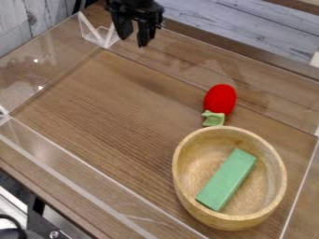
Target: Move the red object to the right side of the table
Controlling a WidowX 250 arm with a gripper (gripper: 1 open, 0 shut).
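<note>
Pincer (133, 37), black and two-fingered, is pointing down near the far edge of the brown wood-grain worktop (112, 107), its fingers standing spread with a gap showing between them and nothing sitting in that gap. How high its tips are hanging above the wood, the view is not showing clearly. Small, bright red, rounded strawberry-like toy (219, 99) is lying on the worktop, well apart from the pincer, to its lower right in the view; its light green leafy cap (214, 119) is pointing away from the pincer, towards the bowl. Round, light wooden bowl (229, 178) is resting farther from the pincer than the toy is, in the same lower-right direction, and the leafy cap is lying near its rim. Inside the bowl, a green rectangular block (227, 179) is lying at a slant, its upper end leaning to the right. Just to the left of the pincer in the view, a clear, shiny plastic piece (99, 31) is standing by the worktop's far edge. Far below and to the left of the pincer, a black cable (15, 220) is curving in the corner of the view.
</note>
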